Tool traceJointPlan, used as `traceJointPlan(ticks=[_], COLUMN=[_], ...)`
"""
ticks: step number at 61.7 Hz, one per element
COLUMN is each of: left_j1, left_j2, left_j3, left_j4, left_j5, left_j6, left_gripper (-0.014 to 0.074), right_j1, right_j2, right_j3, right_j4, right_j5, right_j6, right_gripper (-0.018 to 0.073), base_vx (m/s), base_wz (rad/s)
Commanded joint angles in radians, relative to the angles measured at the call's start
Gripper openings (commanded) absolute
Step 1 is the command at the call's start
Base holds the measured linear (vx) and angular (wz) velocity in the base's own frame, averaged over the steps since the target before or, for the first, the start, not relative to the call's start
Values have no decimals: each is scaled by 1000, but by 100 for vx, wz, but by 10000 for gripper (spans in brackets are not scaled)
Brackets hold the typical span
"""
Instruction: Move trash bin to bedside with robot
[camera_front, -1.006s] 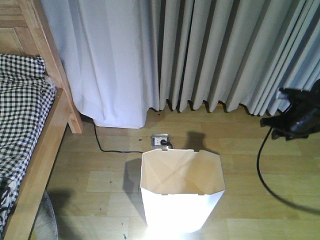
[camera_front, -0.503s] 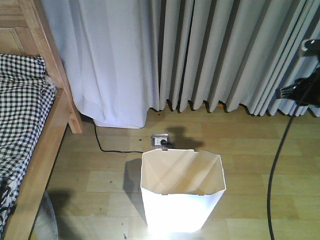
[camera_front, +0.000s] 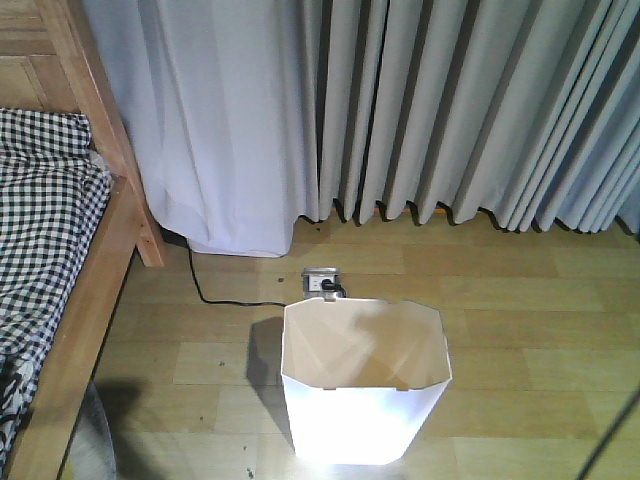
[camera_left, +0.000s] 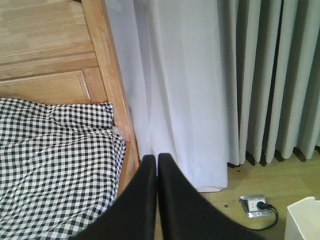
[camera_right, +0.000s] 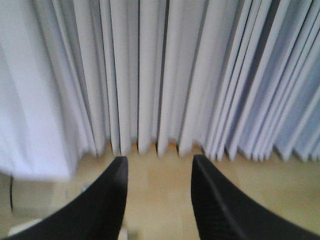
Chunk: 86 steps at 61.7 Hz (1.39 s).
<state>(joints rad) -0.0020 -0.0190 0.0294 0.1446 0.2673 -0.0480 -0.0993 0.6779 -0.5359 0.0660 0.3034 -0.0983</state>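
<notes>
Standing upright on the wooden floor (camera_front: 520, 310), the trash bin (camera_front: 363, 395) sits near centre in the front view, open mouth up, nothing visible inside. It is well apart from the bed (camera_front: 60, 300), which runs along the left edge with its checked bedding (camera_left: 55, 165) and light wooden post (camera_front: 105, 120). Task not done from how things lie: bin needs to go left, toward the bed frame.

Left gripper (camera_left: 157, 162): fingers pressed together, nothing between them, pointed at the curtain (camera_front: 400, 110) and bed corner; a corner of the bin shows at the lower right of that view. Right gripper (camera_right: 159, 165): jaws about half open, holding nothing, facing the curtain folds above bare floor. Neither touches the bin. No arm shows in the front view; only a thin dark cable (camera_front: 612, 440) crosses its lower right corner.

Risks, as judged:
- Floor socket (camera_front: 322, 282) with a plug and black cord (camera_front: 210, 295) lies just beyond the bin's far side; the cord trails left toward the bed. Dragging the bin that way could snag it.
- Bin looks light and tapers downward; a high push on the rim could tip it.
- A one-wall pinch on thin plastic may slip or flex.
- The robot's own cable could catch on the rim during the reach.
</notes>
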Motion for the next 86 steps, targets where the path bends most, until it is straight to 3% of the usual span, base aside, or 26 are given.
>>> traceJointPlan(ticks=[1, 19, 29, 43, 48, 57, 86], left_j1=[-6, -6, -6, -6, -6, -6, -6], left_j2=[-9, -9, -9, -9, -9, -9, -9], left_j3=[28, 28, 28, 28, 28, 28, 28], left_j4=[-4, -4, -4, -4, -4, -4, -4], left_j5=[-74, -74, -74, -74, -74, -74, -74], left_j6=[-8, -8, -8, -8, -8, -8, -8], left_gripper=[-6, -6, -6, -6, -6, -6, -6], right_j1=[-1, -1, -1, -1, -1, -1, -1], right_j2=[-129, -389, -413, -412, -412, -412, -412], right_j3=[0, 114, 130, 130, 130, 130, 130], right_j4=[14, 14, 31, 36, 34, 41, 39], right_j5=[-76, 18, 68, 33, 20, 12, 25], right_j6=[0, -2, -2, -4, -9, -9, -9], right_gripper=[297, 297, 297, 291, 218, -19, -11], base_vx=[0, 0, 0, 0, 0, 0, 0], base_wz=[0, 0, 0, 0, 0, 0, 0])
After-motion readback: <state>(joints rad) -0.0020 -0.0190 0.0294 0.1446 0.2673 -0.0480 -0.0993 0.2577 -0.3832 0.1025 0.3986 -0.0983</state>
